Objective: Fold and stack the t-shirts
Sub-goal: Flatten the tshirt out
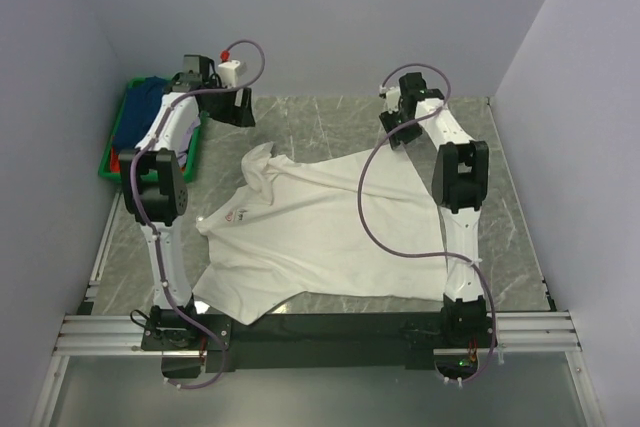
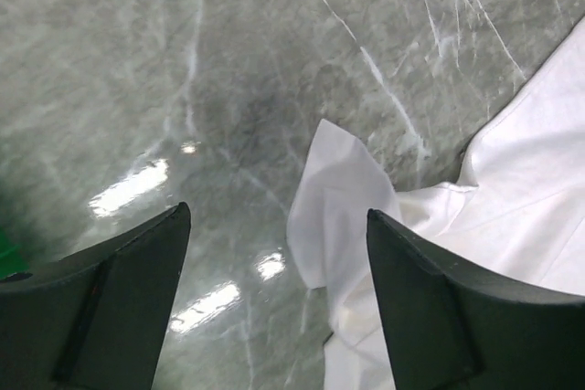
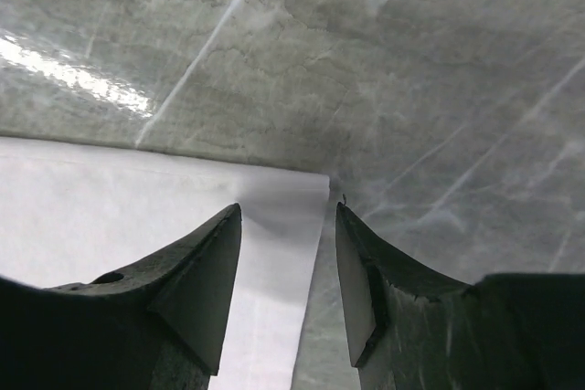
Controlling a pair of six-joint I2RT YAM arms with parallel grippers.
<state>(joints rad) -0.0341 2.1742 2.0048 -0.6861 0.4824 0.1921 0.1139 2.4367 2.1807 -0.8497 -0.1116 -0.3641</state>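
Count: two arms, two claws, one white t-shirt [image 1: 330, 227], one green crate [image 1: 110, 172].
White t-shirt lies spread on marble surface [image 1: 500, 207], small red chest mark [image 1: 237, 214] facing up.
Crate sits left of t-shirt, apart from it; dark blue shirt [image 1: 148, 97] inside, other contents unclear.
Left claw [image 2: 276, 216] released, jaws wide, above t-shirt's far-left flap.
Right claw [image 3: 286, 212] released, jaws parted over t-shirt's far-right corner.
Only top view shows whole crate and whole t-shirt; wrist views show only cloth edges on marble, plus a bit of crate in left one.
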